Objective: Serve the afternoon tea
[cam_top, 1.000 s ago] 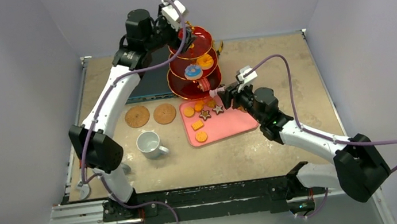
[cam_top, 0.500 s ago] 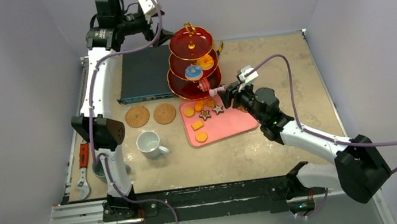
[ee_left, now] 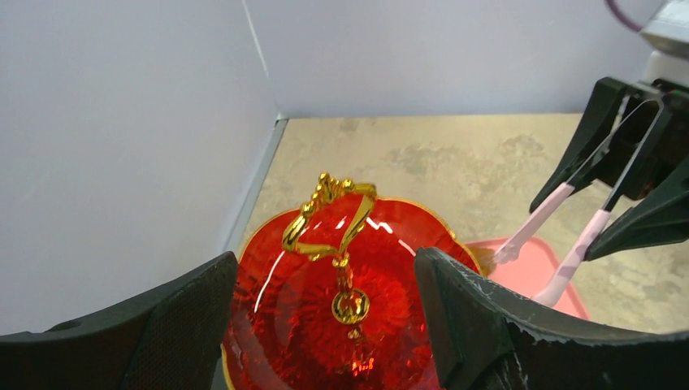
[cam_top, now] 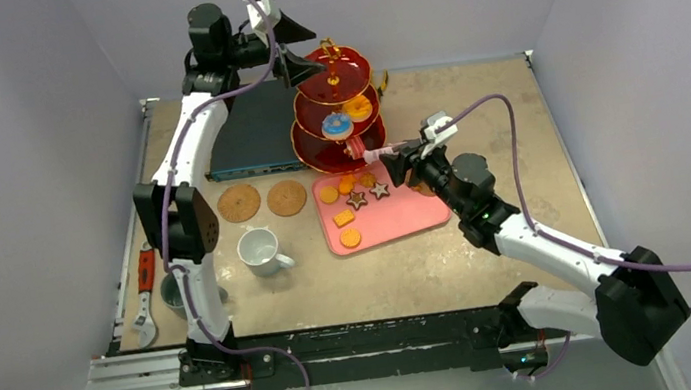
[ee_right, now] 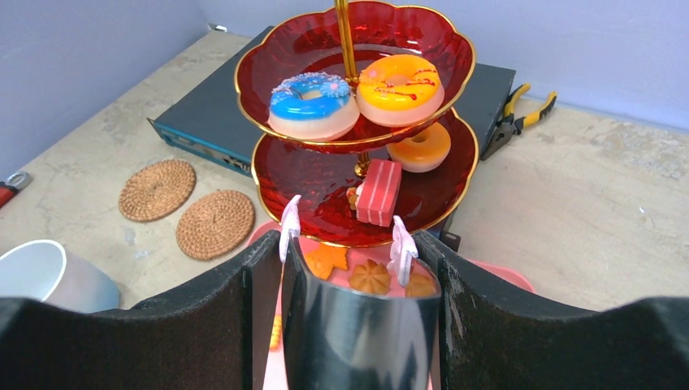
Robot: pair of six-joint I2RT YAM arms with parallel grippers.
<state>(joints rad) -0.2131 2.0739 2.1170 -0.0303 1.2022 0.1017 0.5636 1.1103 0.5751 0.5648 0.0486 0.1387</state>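
The red three-tier stand (cam_top: 337,105) with gold handle (ee_left: 329,213) stands at the back. A blue donut (ee_right: 313,104) and a yellow donut (ee_right: 400,81) lie on its middle tier, an orange donut (ee_right: 419,146) and a pink cake slice (ee_right: 379,191) on the bottom tier. My left gripper (cam_top: 297,48) is open and empty, its jaws either side of the top tier (ee_left: 390,325). My right gripper (cam_top: 399,160) is shut on metal tongs (ee_right: 361,317) whose pink tips are apart and empty at the bottom tier's edge. Several biscuits (cam_top: 353,194) lie on the pink tray (cam_top: 415,214).
Two cork coasters (cam_top: 239,203) (cam_top: 286,198) and a white mug (cam_top: 258,250) sit left of the tray. A grey mug (cam_top: 173,291) and a red-handled wrench (cam_top: 144,282) lie at the left edge. A dark electronics box (cam_top: 252,132) is behind the coasters, with pliers (ee_right: 516,118) behind the stand.
My left gripper swung back and left away from the stand, then came back over its top tier. My right gripper with the tongs rose slightly toward the bottom tier.
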